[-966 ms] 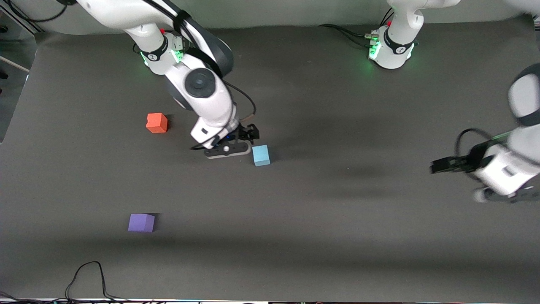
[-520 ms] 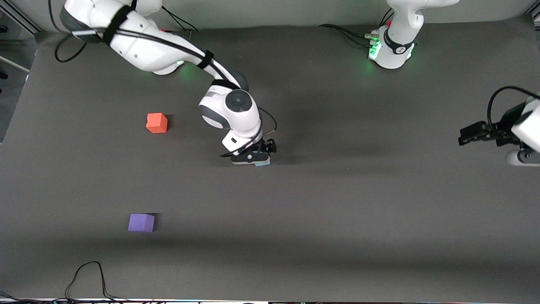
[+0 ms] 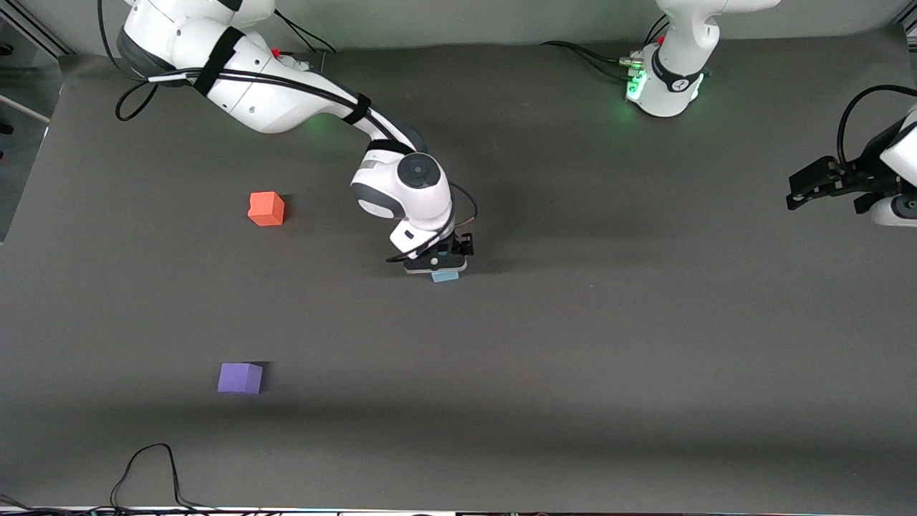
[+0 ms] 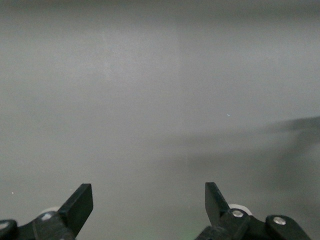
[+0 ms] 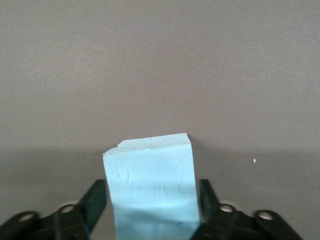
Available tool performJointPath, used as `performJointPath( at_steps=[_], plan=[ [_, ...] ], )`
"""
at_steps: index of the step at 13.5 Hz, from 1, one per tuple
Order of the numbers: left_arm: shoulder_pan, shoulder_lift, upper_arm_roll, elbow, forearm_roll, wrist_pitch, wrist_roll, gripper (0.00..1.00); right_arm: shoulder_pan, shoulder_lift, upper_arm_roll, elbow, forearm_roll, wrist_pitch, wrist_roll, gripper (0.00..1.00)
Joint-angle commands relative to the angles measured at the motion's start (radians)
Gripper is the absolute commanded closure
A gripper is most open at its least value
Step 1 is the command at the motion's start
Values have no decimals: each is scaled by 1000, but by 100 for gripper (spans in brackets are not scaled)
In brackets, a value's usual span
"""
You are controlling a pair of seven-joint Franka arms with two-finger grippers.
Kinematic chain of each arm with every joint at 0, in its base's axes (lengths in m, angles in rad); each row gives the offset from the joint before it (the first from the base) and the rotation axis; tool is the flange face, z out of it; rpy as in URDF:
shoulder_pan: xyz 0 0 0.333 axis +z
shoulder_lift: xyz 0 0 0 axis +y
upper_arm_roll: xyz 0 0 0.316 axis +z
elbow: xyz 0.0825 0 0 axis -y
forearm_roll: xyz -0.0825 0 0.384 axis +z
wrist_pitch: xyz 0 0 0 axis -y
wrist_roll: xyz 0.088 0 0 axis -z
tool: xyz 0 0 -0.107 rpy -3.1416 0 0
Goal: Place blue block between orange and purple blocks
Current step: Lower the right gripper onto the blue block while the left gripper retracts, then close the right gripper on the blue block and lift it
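The pale blue block (image 3: pixel 445 276) rests on the dark mat near the table's middle. My right gripper (image 3: pixel 438 262) is down over it, fingers open on either side; in the right wrist view the blue block (image 5: pixel 149 170) fills the space between the jaws of the right gripper (image 5: pixel 152 186), with a thin gap at one finger. The orange block (image 3: pixel 266 208) sits toward the right arm's end. The purple block (image 3: pixel 240 378) lies nearer the front camera than the orange one. My left gripper (image 3: pixel 794 192) is open and empty over the left arm's end of the table, and it also shows in the left wrist view (image 4: pixel 149 194).
A black cable (image 3: pixel 147 462) loops at the table's front edge, nearer the camera than the purple block. The left arm's base (image 3: pixel 666 82) stands at the back edge. Bare mat (image 3: pixel 251 294) lies between the orange and purple blocks.
My right gripper moved from beside the blue block to down over it, fingers now on either side. My left arm drew back toward the left arm's end of the table.
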Motion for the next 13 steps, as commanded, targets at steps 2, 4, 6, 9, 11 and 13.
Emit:
performJointPath(
  at_steps=[2,4,6,9,11,13],
  plan=[
    [-11,-27,10,-11,15,-28,21,0,-36,-61,43,16,-23,-139,26,57],
    [-7,-20,7,6,13,-25,19,0,-112,-139,99,15,76,-209,-17,57],
    [-5,8,6,38,9,-28,18,0,-146,-274,41,10,336,-224,-226,57],
    [-8,10,3,31,13,-22,19,0,-148,-467,-161,-8,625,-357,-556,57],
    [-7,13,3,29,15,-20,19,0,-147,-549,-302,-32,694,-423,-733,57],
    [-5,13,3,29,15,-25,22,0,-147,-593,-413,-77,724,-451,-837,57]
  ],
)
